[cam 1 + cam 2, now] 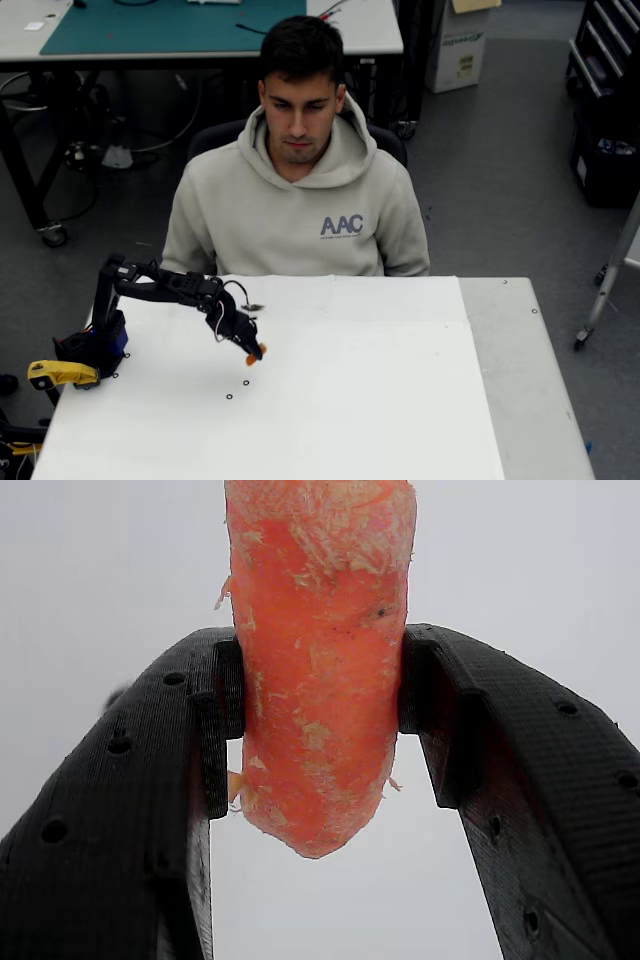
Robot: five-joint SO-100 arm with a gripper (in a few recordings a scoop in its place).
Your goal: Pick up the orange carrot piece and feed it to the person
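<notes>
We have the gripper [318,730] clamped on the orange carrot piece [318,660], both fingers pressing its sides (tip poking below); we should carry it gently up toward the person [300,190] beyond

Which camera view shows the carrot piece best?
The wrist view: the orange carrot piece is large there, clamped between the two black fingers of the tool. The overhead view gives just a tiny orange spot at the arm's tip.
</notes>
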